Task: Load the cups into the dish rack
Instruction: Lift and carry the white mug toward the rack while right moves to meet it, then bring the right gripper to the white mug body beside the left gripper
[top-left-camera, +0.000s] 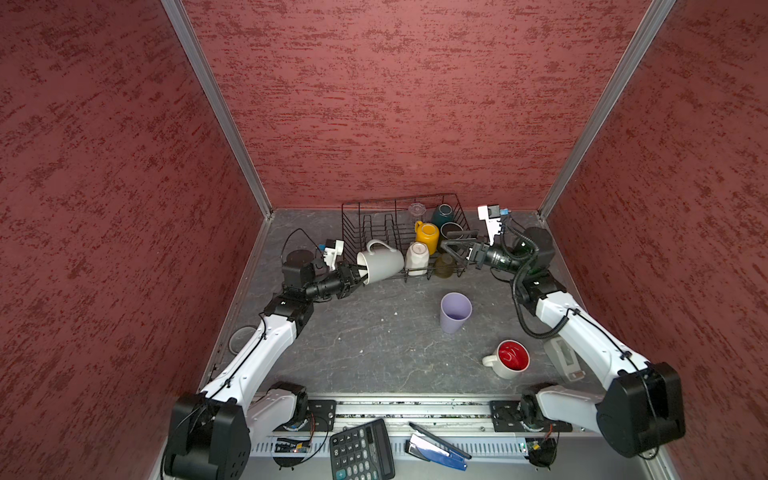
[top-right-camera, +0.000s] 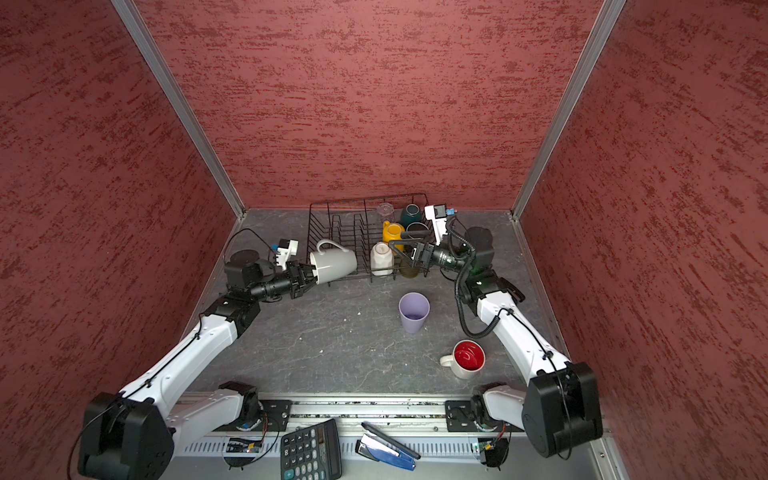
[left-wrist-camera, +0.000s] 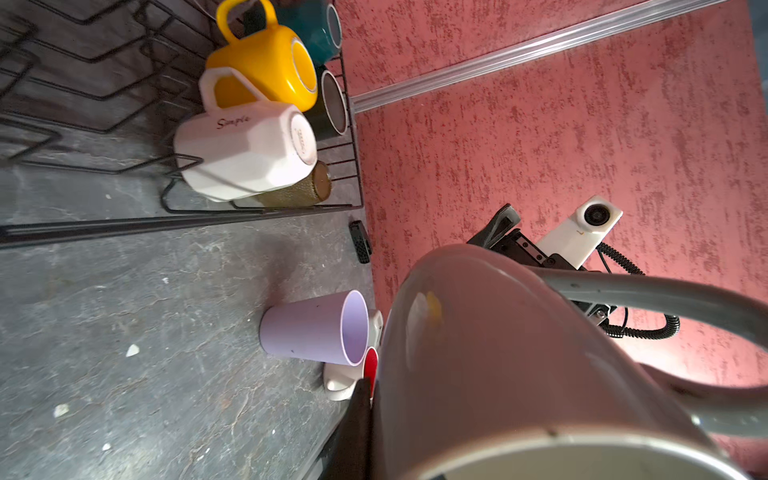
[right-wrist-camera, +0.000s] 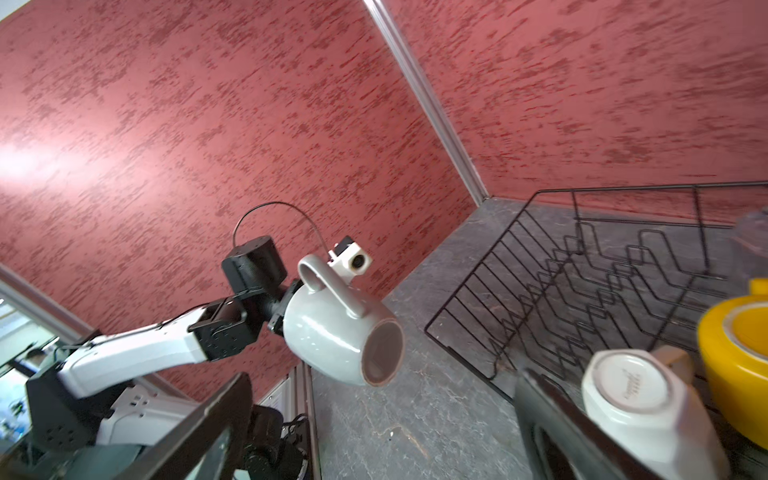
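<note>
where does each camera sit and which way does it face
Top views: overhead in front, looking down on left arm, right arm and dish rack.
Left wrist: on the left arm, looks past held grey mug at rack.
Right wrist: on the right arm, open fingers framing that mug.
Shared: both wrists see the white mug.

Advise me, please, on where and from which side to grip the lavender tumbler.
Probably the rim, from above: the lavender tumbler stands upright, mouth open, handleless and widening upward, so one of the fingers can slip inside and one outside the wall. It stands apart from the dish rack and the red-lined mug.
</note>
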